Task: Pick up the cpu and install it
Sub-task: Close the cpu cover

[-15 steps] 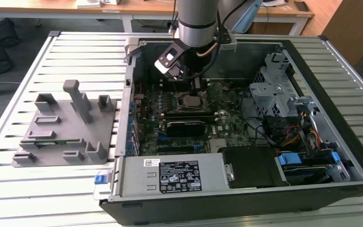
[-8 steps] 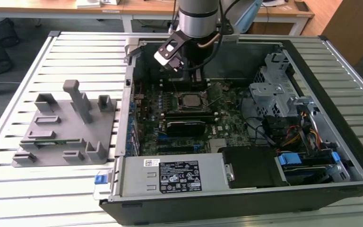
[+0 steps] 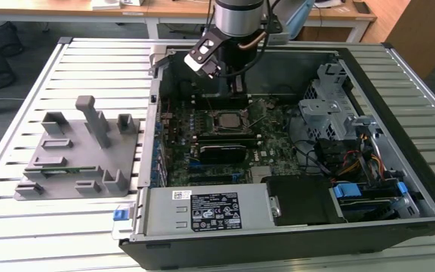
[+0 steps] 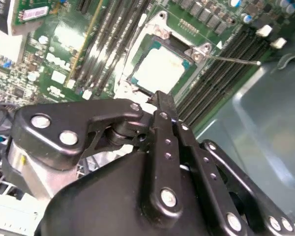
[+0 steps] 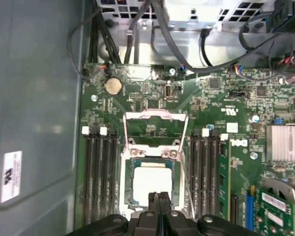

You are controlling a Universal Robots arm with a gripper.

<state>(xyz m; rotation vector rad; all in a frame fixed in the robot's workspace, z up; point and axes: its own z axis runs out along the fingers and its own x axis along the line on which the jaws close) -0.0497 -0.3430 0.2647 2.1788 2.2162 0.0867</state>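
From my station I see the gripper point(image 3: 231, 93) lowered inside the open computer case point(image 3: 278, 249), which lies on its side on the slatted metal worktop point(image 3: 89, 62). In both wrist views the two black fingers are pressed together with no gap between them and nothing clamped; the gripper point(image 5: 158, 197) tips sit just above one edge of the cpu point(image 5: 150, 181). The cpu lies flat in its socket on the green motherboard point(image 5: 226, 98), its silver top facing up, and I cannot tell whether the fingertips touch it. The socket's metal load frame point(image 5: 155, 129) stands hinged open beside the chip, and rows of dark memory slots point(image 5: 101, 172) run along either side of the socket. In the second wrist view the gripper point(image 4: 162, 102) points toward the cpu point(image 4: 160, 69), with a thin metal lever point(image 4: 231, 60) sticking out sideways from the socket's corner. In the exterior view the cpu point(image 3: 229, 120) shows as a small pale square directly below the arm, and a grey plastic fixture point(image 3: 81, 153) with upright posts stands on the worktop toward the exterior view's left, well apart from the case.
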